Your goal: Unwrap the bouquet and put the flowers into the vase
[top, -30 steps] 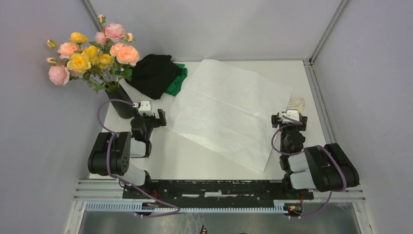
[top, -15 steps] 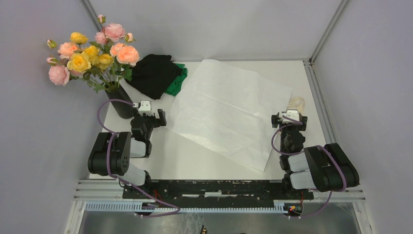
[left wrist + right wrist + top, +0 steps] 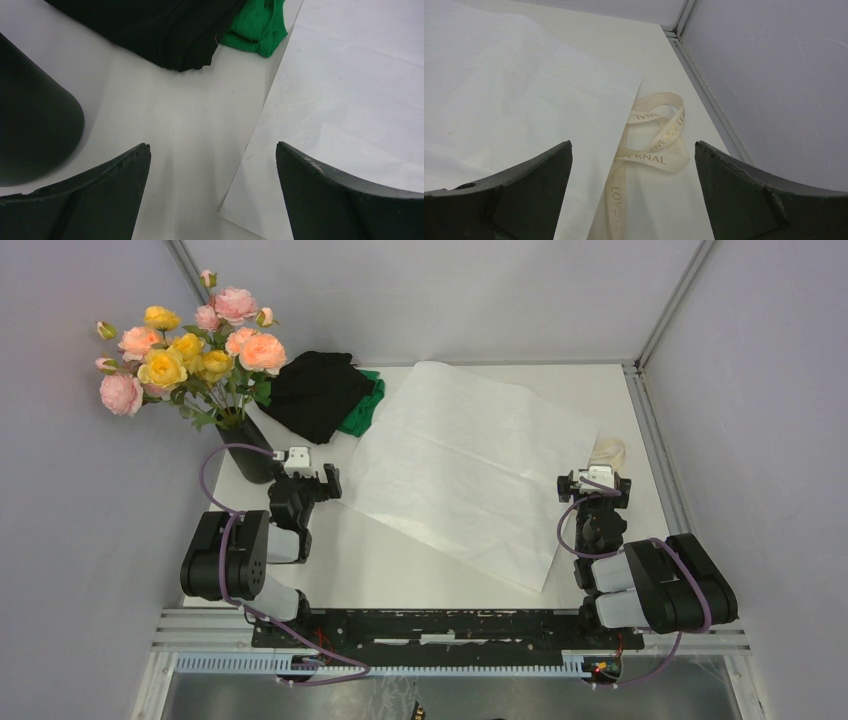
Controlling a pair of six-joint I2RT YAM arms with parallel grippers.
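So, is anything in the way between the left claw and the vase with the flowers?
Nothing visible is. The flowers already stand in the vase, just beside the open left gripper. The black-and-green cloth and the paper lie off to the side.

arms [image 3: 228, 558]: black, white segments | cables [image 3: 204, 480]: purple | gripper fingers [image 3: 100, 195]: dark, curved

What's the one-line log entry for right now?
flowers: in vase | paper sheet: flat on table | ribbon: loose at sheet's edge | left jaws: open, empty | right jaws: open, empty | task: looks done
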